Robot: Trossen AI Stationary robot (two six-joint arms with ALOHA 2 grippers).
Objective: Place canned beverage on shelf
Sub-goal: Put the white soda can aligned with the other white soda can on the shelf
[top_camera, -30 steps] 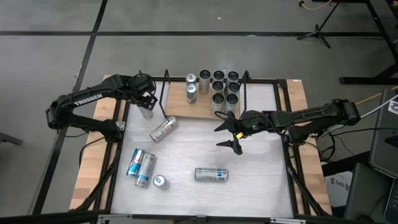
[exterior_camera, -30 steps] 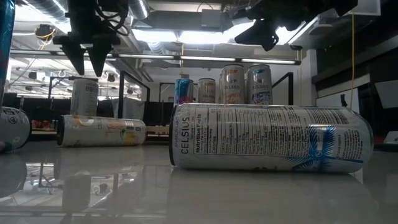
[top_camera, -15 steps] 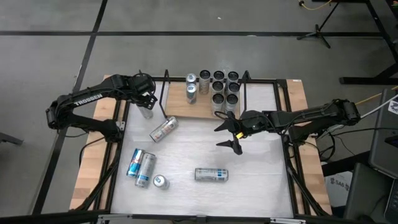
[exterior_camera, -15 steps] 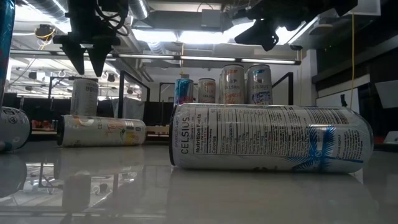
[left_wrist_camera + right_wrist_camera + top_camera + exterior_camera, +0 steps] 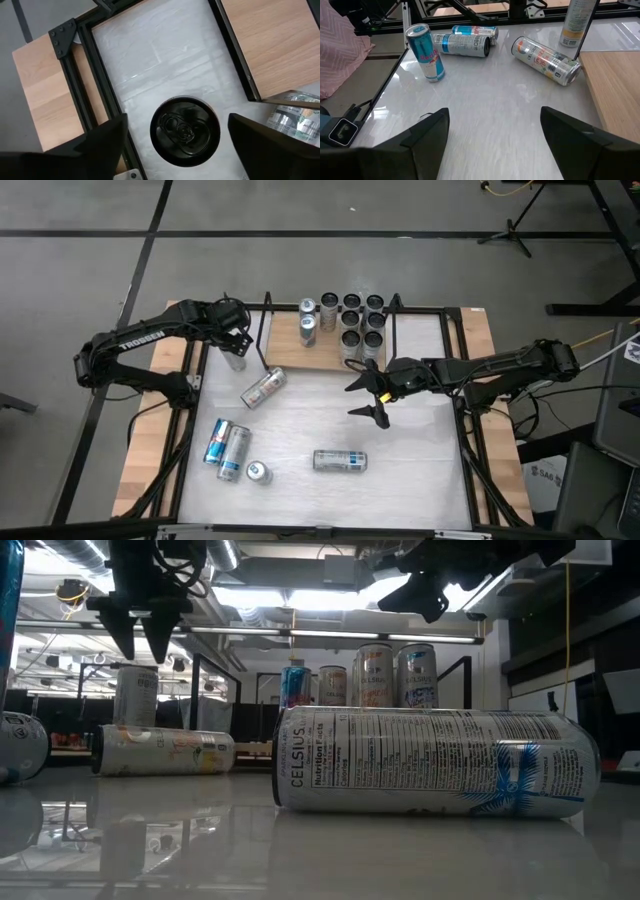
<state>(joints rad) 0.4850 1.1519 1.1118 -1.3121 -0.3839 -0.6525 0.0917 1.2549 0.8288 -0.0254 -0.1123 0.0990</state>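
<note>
Nothing has moved: left gripper (image 5: 236, 350) spread above a can (image 5: 185, 131), right gripper (image 5: 372, 393) spread over the white table (image 5: 420, 440); ceiling lights behind.

The silver can lying on its side (image 5: 430, 762), nearest the low camera, reads "CELSIUS" with a "Nutrition Facts" panel beside it. Left of that can in the high view, the dark left arm (image 5: 140, 340) carries white "TROSSEN" lettering.

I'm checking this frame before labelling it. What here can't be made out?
- Upright can under the left gripper: wrist view shows only its top, label hidden.
- Shelf board: low view, lying cans block it.
- Cans on the shelf: high view, labels too small.
</note>
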